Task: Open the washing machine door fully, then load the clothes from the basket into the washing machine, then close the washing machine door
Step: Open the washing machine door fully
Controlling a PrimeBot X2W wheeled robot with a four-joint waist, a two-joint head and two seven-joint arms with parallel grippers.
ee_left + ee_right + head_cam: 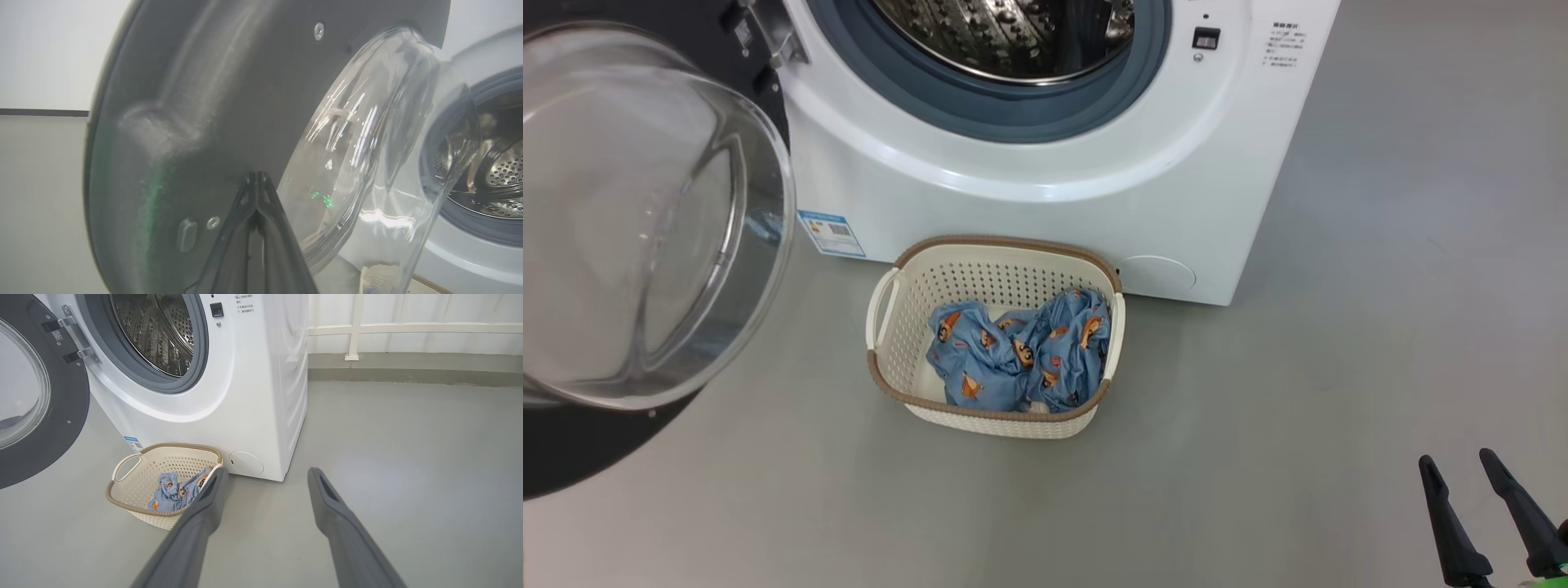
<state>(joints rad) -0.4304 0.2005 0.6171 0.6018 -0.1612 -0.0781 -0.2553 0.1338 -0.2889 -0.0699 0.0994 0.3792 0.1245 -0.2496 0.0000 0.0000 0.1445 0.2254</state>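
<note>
— Left gripper [257, 176]?
— Fingers were pressed together, empty, at the open door's [184, 102] inner face.
— Right gripper [267, 472]?
— Spread, empty, above the floor [408, 457], right of the basket [1005, 244].
— Clothes [1021, 355]?
— Lay crumpled in the basket, just before the washer [1029, 212].

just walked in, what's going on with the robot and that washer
The big white front-loading washing machine stands with its large round black glass-windowed door open. The left gripper, shut, points at the door's inner face. The light blue printed clothes lie in the small cream perforated plastic basket before it; the right gripper hangs open and empty.
</note>
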